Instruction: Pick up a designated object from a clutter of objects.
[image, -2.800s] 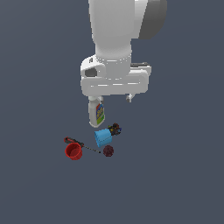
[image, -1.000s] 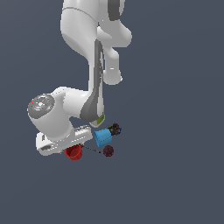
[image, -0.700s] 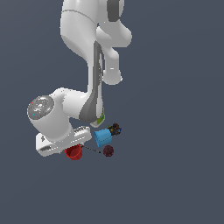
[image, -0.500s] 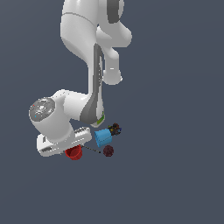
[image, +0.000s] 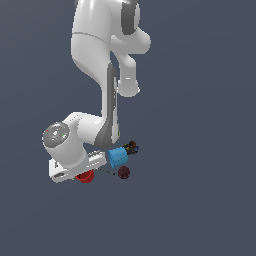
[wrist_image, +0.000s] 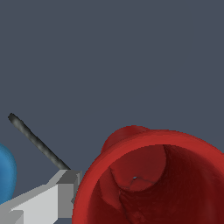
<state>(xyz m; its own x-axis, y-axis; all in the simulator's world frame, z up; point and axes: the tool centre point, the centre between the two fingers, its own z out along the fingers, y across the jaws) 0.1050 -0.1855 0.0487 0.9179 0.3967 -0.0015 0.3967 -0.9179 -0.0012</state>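
Looking lower left of the exterior view, we see the pincer right over the red cup, rim facing it; its opening we cannot tell.

red cup — screwdriver shaft and blue cup close beside | elsewhere open floor

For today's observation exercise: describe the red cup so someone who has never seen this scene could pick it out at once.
Find the white robot arm in the exterior view and follow it down to its lowest end. The red cup peeks out just beneath it, at the cluster's left end in that view. It is round, bright red, wide-rimmed and hollow, unlike the blue cup and dark ball.
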